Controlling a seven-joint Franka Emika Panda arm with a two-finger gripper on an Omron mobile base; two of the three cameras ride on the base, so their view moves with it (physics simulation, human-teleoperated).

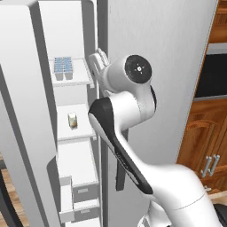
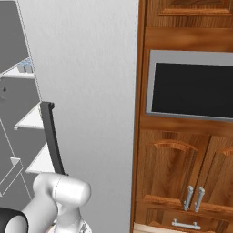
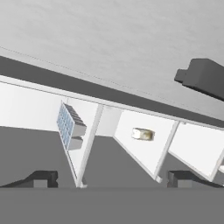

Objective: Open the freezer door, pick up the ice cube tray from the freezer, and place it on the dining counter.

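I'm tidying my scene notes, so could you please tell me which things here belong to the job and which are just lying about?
Job:
- pale tray with blue cube cells
- white-walled freezer
- brushed-silver freezer door

Lying about:
- small yellowish jar
- wooden cabinets
- black-screened built-in oven

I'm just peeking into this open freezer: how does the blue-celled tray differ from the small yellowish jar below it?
The ice cube tray is long and flat, pale grey-white with rows of light blue cells; the yellowish jar is small, upright and a single piece. The tray sits on the higher shelf, the jar on the shelf beneath it. The tray is clearly the bigger of the two. Both rest on white shelves inside the freezer, and nothing is touching either.
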